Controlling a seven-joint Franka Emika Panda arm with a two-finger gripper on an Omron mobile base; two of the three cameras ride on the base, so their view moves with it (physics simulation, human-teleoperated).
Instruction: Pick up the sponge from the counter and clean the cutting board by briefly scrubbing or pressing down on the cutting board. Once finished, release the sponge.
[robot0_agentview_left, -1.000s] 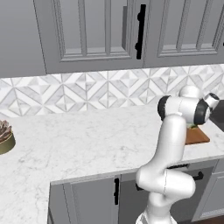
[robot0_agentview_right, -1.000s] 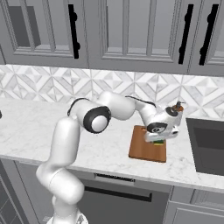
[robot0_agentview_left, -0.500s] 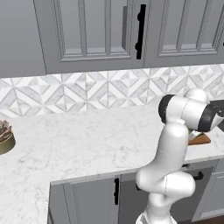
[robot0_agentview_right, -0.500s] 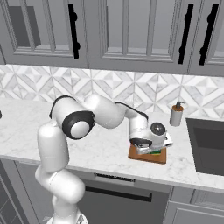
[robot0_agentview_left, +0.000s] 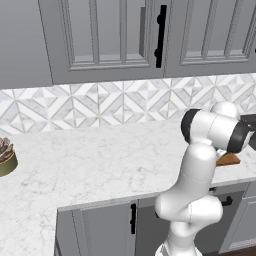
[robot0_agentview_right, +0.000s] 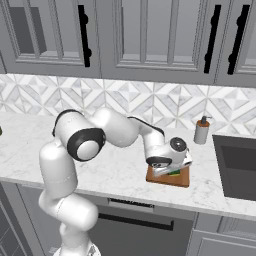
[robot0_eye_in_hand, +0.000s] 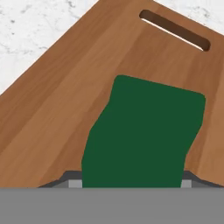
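Sponge (robot0_eye_in_hand: 142, 135): clamped in gripper (robot0_agentview_right: 170, 170), green face up, against board (robot0_eye_in_hand: 65, 100). Since earlier frame: hand lower, nearer board's front edge; elbow swung left.

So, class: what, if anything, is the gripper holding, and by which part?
The sponge, held at its near end between the jaws, green face showing, over the cutting board.

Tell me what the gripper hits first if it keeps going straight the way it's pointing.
The sponge sits between the fingers, so the sponge would press first into the cutting board right beneath it. Whether they already touch is unclear.
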